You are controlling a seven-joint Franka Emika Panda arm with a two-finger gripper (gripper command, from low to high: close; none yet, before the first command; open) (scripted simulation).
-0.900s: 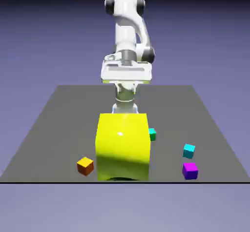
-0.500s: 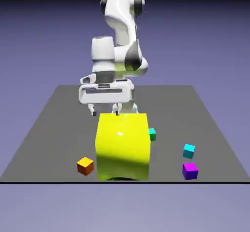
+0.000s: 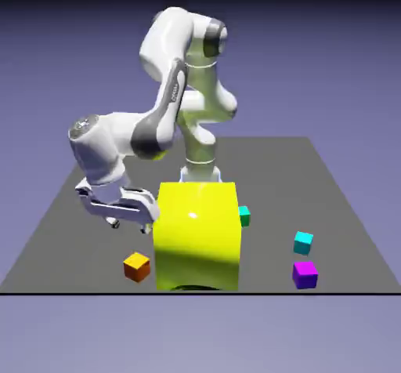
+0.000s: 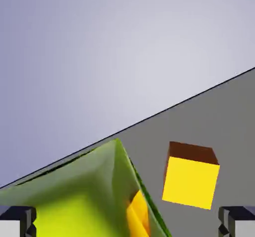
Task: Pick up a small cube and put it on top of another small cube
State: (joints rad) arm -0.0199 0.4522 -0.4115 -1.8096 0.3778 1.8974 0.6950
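Observation:
The small orange cube (image 3: pixel 136 266) rests on the grey table near its front edge, just to the exterior view's left of the big yellow cube (image 3: pixel 196 234). My gripper (image 3: pixel 130 224) hangs open a short way above and behind the orange cube, close beside the yellow cube's left face, and holds nothing. In the hand view the orange cube (image 4: pixel 191 176) shows right of middle, and the yellow cube's corner (image 4: pixel 84 201) fills the lower left. The two grey fingertips (image 4: pixel 17 221) sit far apart at the bottom corners of that view, around the gripper (image 4: pixel 127 223).
A small cyan cube (image 3: pixel 303 242) and a small purple cube (image 3: pixel 305 273) lie toward the exterior view's right front. A small teal cube (image 3: pixel 244 215) peeks out behind the yellow cube's right side. The table's front edge (image 3: pixel 78 292) runs just below the orange cube.
The arm has swung from behind the yellow cube to the exterior view's left. The hand has come down to just above the table near the orange cube. The cubes have not moved.

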